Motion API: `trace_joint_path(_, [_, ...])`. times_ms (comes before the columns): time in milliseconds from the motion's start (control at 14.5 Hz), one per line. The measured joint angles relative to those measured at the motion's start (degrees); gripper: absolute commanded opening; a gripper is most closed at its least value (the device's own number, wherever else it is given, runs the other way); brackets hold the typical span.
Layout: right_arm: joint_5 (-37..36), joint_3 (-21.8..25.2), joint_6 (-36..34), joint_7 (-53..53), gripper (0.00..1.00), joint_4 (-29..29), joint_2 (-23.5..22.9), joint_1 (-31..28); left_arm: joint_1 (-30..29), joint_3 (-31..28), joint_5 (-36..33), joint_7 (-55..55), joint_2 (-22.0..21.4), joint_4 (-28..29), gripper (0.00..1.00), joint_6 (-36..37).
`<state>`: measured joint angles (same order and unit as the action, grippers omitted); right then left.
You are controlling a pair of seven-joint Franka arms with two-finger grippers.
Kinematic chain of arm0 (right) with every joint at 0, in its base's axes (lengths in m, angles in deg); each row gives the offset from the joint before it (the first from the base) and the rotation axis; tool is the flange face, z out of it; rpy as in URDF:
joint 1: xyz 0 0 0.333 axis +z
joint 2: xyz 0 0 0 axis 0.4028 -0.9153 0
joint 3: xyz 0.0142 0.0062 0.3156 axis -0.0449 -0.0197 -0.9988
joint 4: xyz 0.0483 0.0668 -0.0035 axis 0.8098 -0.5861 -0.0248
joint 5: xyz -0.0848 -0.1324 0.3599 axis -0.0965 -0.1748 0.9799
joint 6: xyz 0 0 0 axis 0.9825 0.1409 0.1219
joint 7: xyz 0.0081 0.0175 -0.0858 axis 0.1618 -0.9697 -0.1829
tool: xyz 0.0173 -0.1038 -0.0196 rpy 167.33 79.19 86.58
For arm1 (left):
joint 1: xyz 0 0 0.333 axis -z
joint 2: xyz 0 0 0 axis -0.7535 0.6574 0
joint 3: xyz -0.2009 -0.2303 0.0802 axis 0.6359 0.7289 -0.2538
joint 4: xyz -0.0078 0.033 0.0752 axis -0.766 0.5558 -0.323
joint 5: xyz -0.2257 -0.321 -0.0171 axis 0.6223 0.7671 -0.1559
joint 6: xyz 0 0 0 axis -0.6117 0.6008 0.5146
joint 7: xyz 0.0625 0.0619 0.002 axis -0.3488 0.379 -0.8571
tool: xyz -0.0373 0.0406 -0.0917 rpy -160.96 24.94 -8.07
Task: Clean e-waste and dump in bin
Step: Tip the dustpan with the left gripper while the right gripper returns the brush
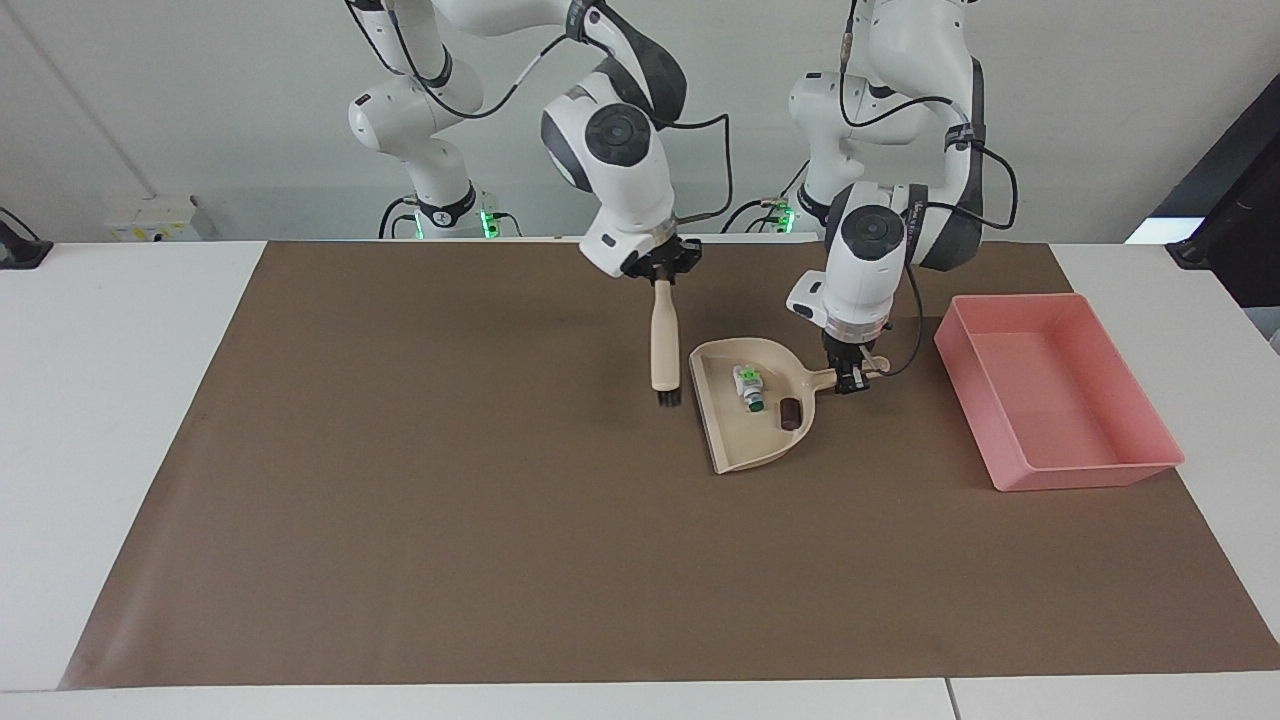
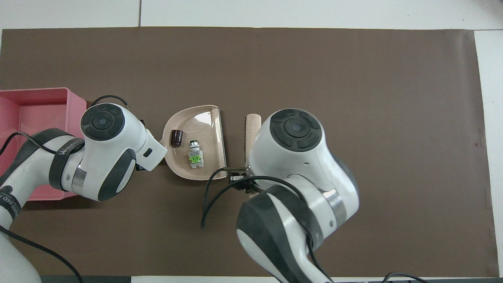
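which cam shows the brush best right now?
Facing view. The beige-handled brush with dark bristles hangs full length from the shut right gripper, clear of the beige plastic dustpan. In the overhead view the right arm covers most of it; only a strip of the brush shows.

From above I see the beige dustpan (image 2: 204, 129) on the brown mat (image 2: 353, 78), holding both bits of e-waste — the dark cylinder (image 2: 176, 138) and the white piece with a green end (image 2: 195, 155), near each other but apart. The brush (image 2: 250, 127) peeks out beside the pan, under my right arm's wrist (image 2: 298, 141). The pink bin (image 2: 43, 96) sits at the left arm's end — partly hidden by that arm (image 2: 106, 153).
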<state>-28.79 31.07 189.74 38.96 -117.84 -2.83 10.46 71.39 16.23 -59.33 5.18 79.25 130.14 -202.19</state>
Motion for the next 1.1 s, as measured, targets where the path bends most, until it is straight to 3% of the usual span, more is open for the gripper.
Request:
trace_joint_path(276, [-5.5,0.3,-8.3,-10.6,0.0,-1.9,4.0,-15.1,-4.9,-0.1,2.6,7.2,-3.5,-1.0,0.0,1.8])
trace_joint_path(483, [-13.0,0.5,-8.9,-23.1,0.0,-6.1,4.7,-25.5,-10.3,-0.3,4.1,14.2,-5.1,-4.5,0.0,7.1])
trace_joint_path(828, [-21.2,0.5,3.1,-39.8,0.0,-18.5,7.4,-41.7,-21.1,-1.2,5.4,25.9,-6.5,-9.6,0.0,10.8])
trace_joint_path(1103, [-22.6,0.5,11.6,-46.2,0.0,-24.6,8.4,-48.4,-29.6,-1.5,5.6,34.6,-6.5,-14.2,0.0,12.4])
